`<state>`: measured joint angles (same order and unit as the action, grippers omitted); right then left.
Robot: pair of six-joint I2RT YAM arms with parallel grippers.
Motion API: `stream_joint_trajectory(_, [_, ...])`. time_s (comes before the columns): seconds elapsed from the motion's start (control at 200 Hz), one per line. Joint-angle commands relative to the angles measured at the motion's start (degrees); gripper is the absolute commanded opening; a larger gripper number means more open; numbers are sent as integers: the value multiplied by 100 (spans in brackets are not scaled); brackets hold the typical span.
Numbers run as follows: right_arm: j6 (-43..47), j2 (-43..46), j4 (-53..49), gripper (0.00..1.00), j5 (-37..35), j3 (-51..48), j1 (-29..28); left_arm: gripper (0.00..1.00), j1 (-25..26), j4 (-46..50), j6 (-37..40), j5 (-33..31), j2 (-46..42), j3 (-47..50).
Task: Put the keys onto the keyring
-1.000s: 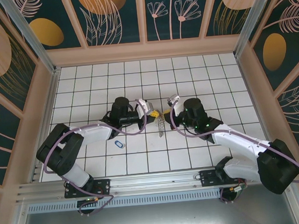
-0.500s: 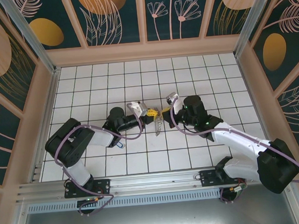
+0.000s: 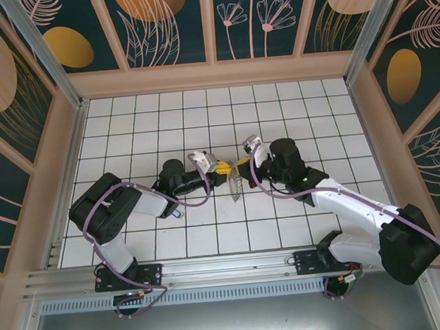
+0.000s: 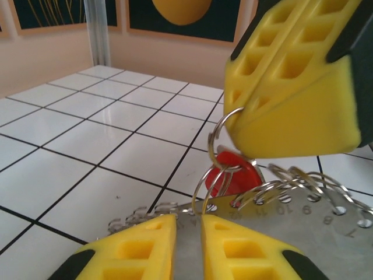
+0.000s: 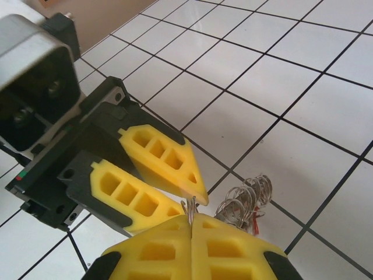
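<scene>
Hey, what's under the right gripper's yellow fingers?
A thin ring is pinched at their tip. Below it hangs a red tag, just behind the keyring. The keyring's wire loops cover the tag's lower edge, so whatever hangs beneath is hidden.

The keyring (image 4: 335,224) is a flat plate of dull, brushed grey metal, and the thin wire rings (image 4: 274,185) on it are bright, polished metal. The head of one of the keys (image 4: 238,175) is smooth red plastic. The finger pads (image 4: 291,76) look like matt yellow plastic or rubber, and the white floor tiles (image 4: 87,151) are smooth and glossy.
</scene>
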<state>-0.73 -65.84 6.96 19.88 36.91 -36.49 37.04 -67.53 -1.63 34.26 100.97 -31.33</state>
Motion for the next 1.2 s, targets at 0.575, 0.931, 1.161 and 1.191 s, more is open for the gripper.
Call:
stream_joint_trajectory(0.575, [181,0,72,0,7,292,-53,34,-32,1926,1072,137,-1001,-260])
stream_joint_trajectory(0.931, [186,7,107,0,18,291,-59,37,-32,2371,979,422,-1057,-626])
stream_joint_trajectory(1.161, [179,-12,137,0,34,282,-58,36,-30,2565,942,417,-938,-874])
stream_joint_trajectory(1.191, [185,-9,130,0,34,286,-53,35,-30,2634,989,415,-915,-883])
